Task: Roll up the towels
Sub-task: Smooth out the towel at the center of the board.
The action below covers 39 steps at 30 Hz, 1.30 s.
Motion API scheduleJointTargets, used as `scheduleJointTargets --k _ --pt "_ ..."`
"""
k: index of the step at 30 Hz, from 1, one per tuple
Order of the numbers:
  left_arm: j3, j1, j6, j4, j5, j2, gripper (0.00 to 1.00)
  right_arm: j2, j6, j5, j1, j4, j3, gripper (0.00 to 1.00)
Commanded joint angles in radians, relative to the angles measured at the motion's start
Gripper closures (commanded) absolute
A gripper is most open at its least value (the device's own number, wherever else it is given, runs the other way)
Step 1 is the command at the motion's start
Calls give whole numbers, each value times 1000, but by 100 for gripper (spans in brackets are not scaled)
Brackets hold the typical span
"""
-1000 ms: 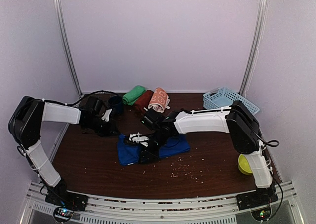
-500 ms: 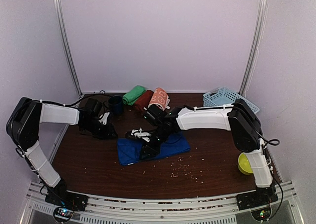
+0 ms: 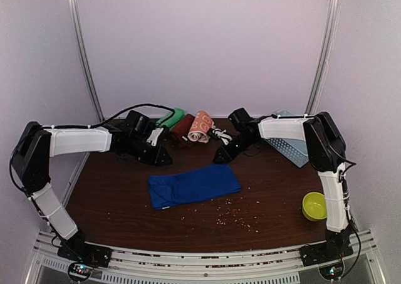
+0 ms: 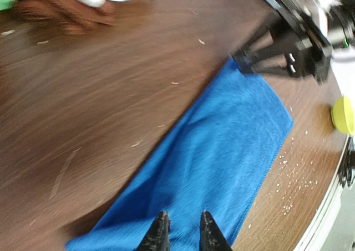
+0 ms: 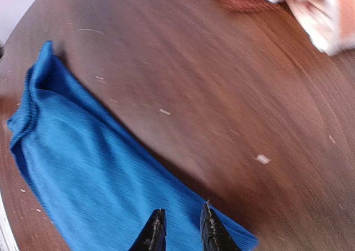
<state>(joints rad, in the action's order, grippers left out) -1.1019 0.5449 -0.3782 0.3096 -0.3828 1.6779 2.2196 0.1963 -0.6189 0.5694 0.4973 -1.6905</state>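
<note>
Left tool (image 4: 183, 216), right tool (image 5: 183, 209): parted, empty; one blue towel (image 3: 194, 185) flat, three rolled towels (image 3: 183, 127).

Four towels: one blue towel (image 3: 194, 185), with a green towel (image 3: 172, 118), a maroon towel (image 3: 183, 126) and an orange towel (image 3: 200, 126) behind it. One basket (image 3: 286, 148) and one yellow bowl (image 3: 314, 205) sit to its right.

The right arm (image 3: 282, 128) hides part of the basket (image 3: 288, 150); the maroon towel (image 4: 55, 10) is blurred and cropped.

The left pincer (image 4: 183, 216) and right pincer (image 5: 182, 209) angle downward; tips slightly parted.
</note>
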Motion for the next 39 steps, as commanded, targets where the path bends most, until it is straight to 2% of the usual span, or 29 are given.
scheduleJointTargets --k 1,7,12,19,26,31,35,39 --pt "-123 67 66 33 -43 140 81 -10 -17 23 -25 -22 66 78" --pt "-257 138 106 128 -72 297 83 13 -11 47 -28 -48 133 79" --pt "-244 149 72 158 -15 317 83 23 -33 119 -35 -38 141 80" --pt "-94 149 45 203 44 244 83 12 -44 129 -47 -43 170 81" --pt "66 150 -21 274 118 35 83 16 -44 135 -61 -47 177 81" --pt "162 150 -61 309 129 -60 83 20 -51 136 -80 -44 178 81" --pt "175 149 -77 372 161 -133 83 4 -52 129 -86 -47 187 81" --pt "101 149 -72 441 188 -179 83 -12 -52 105 -87 -52 190 81"
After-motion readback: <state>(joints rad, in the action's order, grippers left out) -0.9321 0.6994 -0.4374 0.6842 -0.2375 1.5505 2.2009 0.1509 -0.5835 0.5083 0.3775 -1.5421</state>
